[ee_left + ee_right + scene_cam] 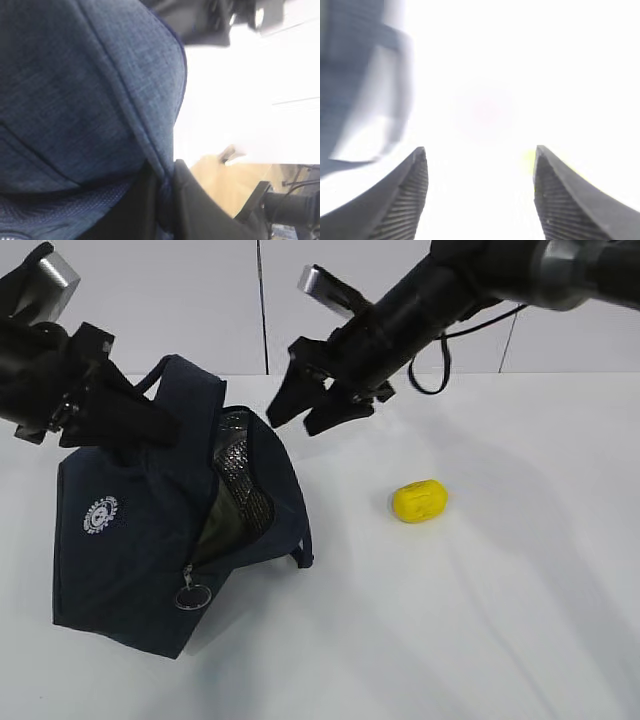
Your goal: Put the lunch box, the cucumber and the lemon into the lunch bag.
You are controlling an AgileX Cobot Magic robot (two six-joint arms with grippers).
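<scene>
Navy lunch bag (140, 540) gapes; contents probably hidden.

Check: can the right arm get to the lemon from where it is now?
Probably yes. The right end effector hangs open and empty above the table, the lemon lies alone on bare table, nothing between them. The lunch bag sits off to the other side.

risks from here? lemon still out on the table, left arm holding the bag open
1. The lunch bag leans, propped only by the left gripper's pinch on its fabric; a slip could let the mouth sag shut.
2. The lemon is rounded on a smooth table, so it may roll as the right gripper, jaws open, closes on it.
</scene>
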